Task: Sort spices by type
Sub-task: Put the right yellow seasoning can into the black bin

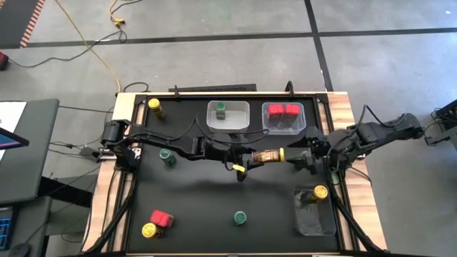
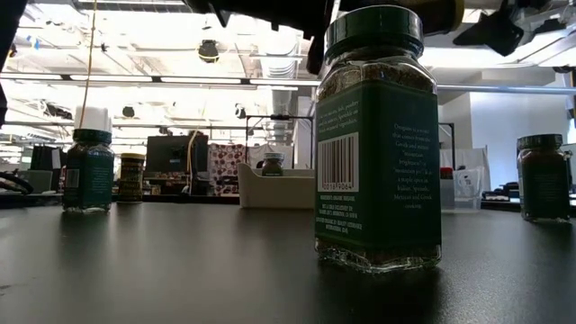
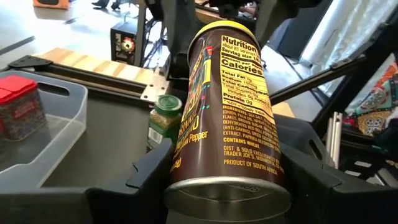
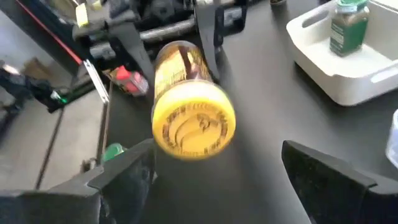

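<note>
Midway, we judge. Our left gripper (image 1: 251, 158) has its jaws closed on a yellow-lidded pepper jar (image 1: 268, 155), held sideways above the bench's middle; the right gripper (image 4: 214, 180) faces the lid, jaws wide and empty. Sorted so far: one green-lidded jar (image 1: 221, 110) in the white bin (image 1: 243, 122), two red boxes (image 1: 284, 111) in the clear bin (image 1: 267, 125), one yellow-lidded jar (image 1: 320, 192) in the right-edge bin (image 1: 312, 220). Six containers remain loose on the bench (image 1: 200, 207).
</note>
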Robot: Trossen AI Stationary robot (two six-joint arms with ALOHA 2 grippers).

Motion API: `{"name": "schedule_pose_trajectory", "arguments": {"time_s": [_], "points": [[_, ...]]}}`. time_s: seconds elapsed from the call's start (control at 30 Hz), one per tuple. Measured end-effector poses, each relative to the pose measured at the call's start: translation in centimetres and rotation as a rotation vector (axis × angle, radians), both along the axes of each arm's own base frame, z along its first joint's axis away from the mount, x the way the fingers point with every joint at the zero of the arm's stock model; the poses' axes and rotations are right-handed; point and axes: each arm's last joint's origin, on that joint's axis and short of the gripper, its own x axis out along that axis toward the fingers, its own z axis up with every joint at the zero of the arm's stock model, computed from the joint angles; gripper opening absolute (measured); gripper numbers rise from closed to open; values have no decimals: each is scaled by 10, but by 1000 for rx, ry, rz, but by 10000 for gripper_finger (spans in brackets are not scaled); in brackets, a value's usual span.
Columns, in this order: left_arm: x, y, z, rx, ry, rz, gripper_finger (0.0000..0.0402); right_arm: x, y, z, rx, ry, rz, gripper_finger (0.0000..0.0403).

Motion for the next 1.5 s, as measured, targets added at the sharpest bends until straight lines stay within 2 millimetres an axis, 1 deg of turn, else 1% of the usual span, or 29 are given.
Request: {"name": "schedule_pose_trajectory", "arguments": {"time_s": [0.13, 0.27, 0.4, 0.7, 0.83, 0.97, 1.27, 1.37, 1.5], "points": [[0, -5, 2, -2, -18, -11, 224, 4, 1, 2, -28, -45, 17, 373], [0, -6, 3, 5, -25, 18, 224, 10, 3, 6, -78, -99, 44, 373], [0, -5, 3, 5, -27, 23, 224, 13, 3, 6, -102, -97, 48, 373], [0, -3, 5, 17, -50, 36, 224, 26, 6, -1, -123, -55, 52, 373], [0, -3, 5, 32, -50, 35, 224, 32, 8, 1, -168, -80, 75, 370], [0, -3, 5, 32, -51, 35, 224, 32, 7, 2, -175, -95, 72, 353], [1, -3, 8, 29, -86, 31, 224, 32, 7, 2, -172, -97, 80, 278], [1, -3, 8, 28, -85, 31, 224, 32, 7, 2, -172, -96, 82, 267], [1, -3, 8, 27, -85, 31, 224, 32, 7, 2, -172, -97, 82, 262]]}}
